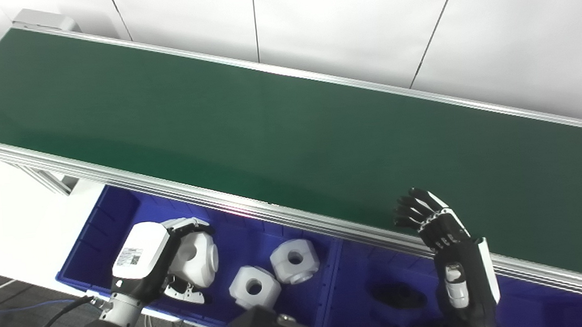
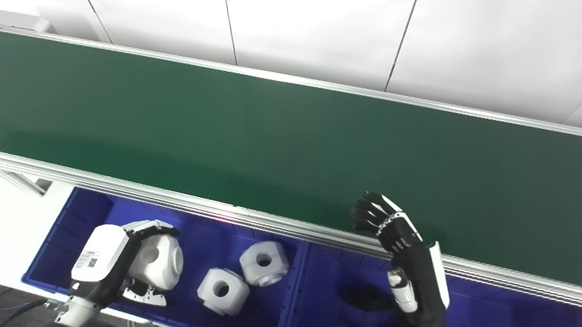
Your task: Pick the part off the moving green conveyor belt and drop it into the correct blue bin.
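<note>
White wall panels are backing the bare green belt (image 1: pixel 277 128). At seven o'clock the left hand (image 1: pixel 158 257) is pinching a white part (image 1: pixel 197 256) over the left bin (image 1: pixel 92 239), apparently ready to release; the right hand (image 1: pixel 442 234) is waiting spread at five o'clock.

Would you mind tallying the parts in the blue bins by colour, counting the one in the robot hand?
White parts: 3, one held by the left robot hand over the left bin, two lying in it
Black parts: 1, in the right bin
Total: 4
</note>
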